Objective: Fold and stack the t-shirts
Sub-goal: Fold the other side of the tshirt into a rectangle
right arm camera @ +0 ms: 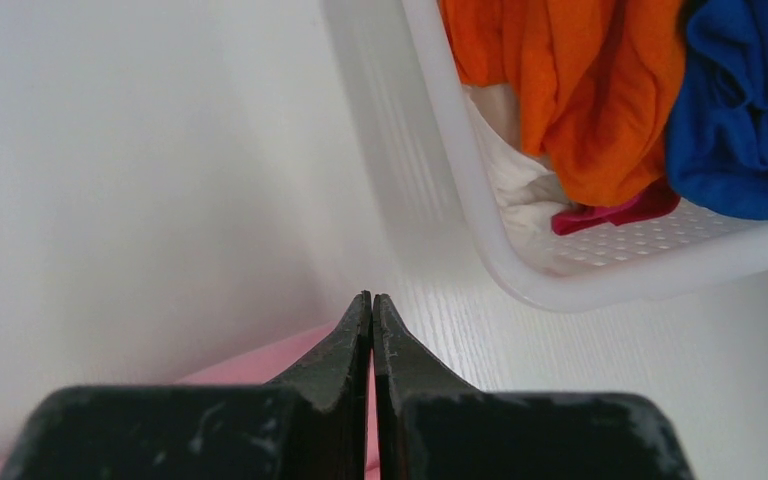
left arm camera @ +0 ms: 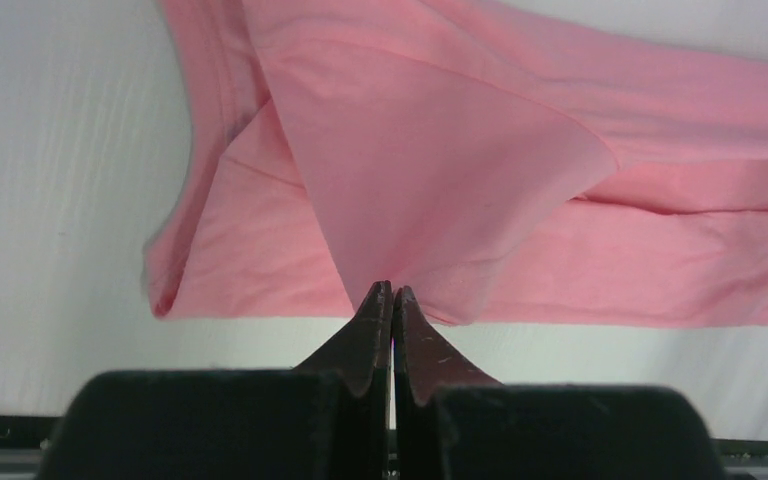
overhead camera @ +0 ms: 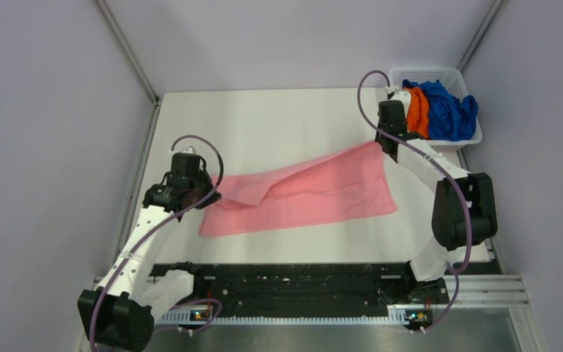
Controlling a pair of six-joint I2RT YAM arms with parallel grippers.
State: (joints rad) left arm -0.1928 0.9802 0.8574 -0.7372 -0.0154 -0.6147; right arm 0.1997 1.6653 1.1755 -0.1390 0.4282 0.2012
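Starting at the near edge, the overhead view shows both arms reaching out from a black rail (overhead camera: pixel 293 282) across the white desk (overhead camera: pixel 278 117), a layout that neither wrist camera gives. The left gripper (left arm camera: pixel 392 293) has its fingers pressed tight together, and only its own wrist view shows on what: a triangular flap of the pink t-shirt (overhead camera: pixel 315 192) narrows down into the tips and is pinched there. From above, that same flap reads merely as a fold lying over the shirt's left end, with the gripper at its edge. The shirt lies stretched in a long band across the middle of the desk, slanting from near left to far right. At its far right corner sits the right gripper (right arm camera: pixel 371 300), fingers likewise closed. A sliver of pink shows in the slit between them and more pink lies beneath on the left; overhead, the arm hides this grip. Farthest off, at the desk's far right corner, stands the white basket (overhead camera: pixel 429 71). From above it holds the orange t-shirt (overhead camera: pixel 419 110) and the blue t-shirt (overhead camera: pixel 451 110) bunched side by side. The right wrist view adds a white cloth (right arm camera: pixel 520 185) and a magenta scrap (right arm camera: pixel 610 212) under the orange.
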